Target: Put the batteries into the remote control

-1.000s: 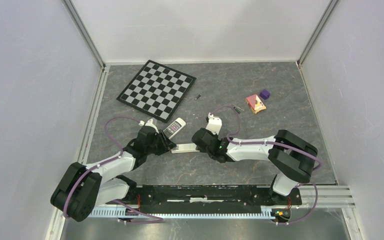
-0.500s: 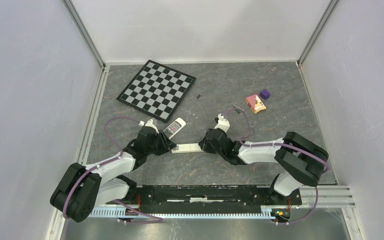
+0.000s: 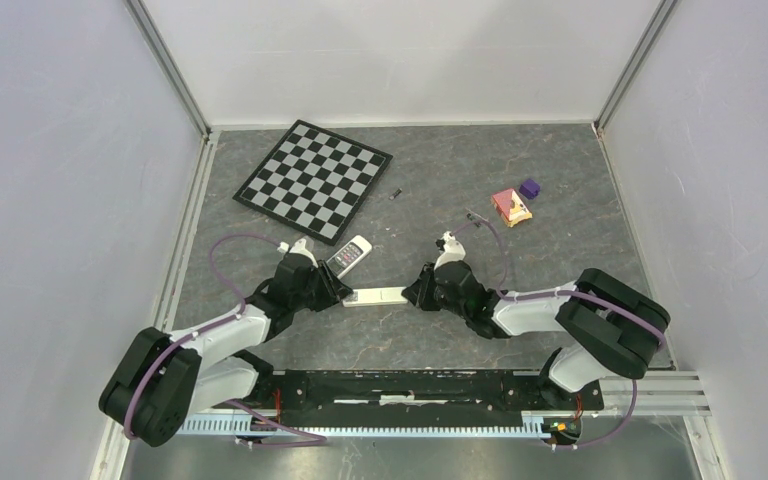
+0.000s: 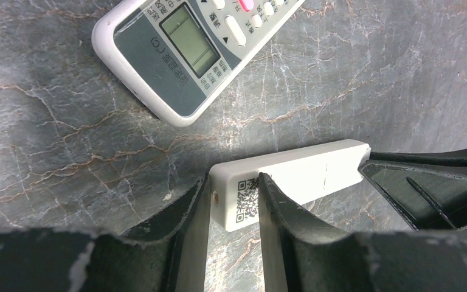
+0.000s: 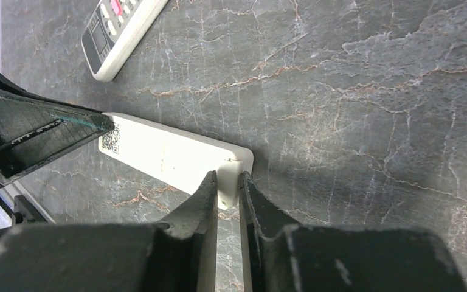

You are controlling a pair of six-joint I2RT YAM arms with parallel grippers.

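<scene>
A slim white remote control lies back up on the stone-pattern table, a QR label at its left end. My left gripper is shut on that left end. My right gripper is nearly shut at the corner of the right end, its fingers not gripping the white body. Two tiny dark batteries lie farther back, one by the chessboard and one near my right arm's cable.
A second remote with a screen and buttons lies face up just behind my left gripper. A chessboard sits at the back left. An orange-pink block and a purple cube lie at the back right.
My right gripper shifted a little at the slim remote's right end and its jaws narrowed at the corner. My left gripper and the remote stayed put.
</scene>
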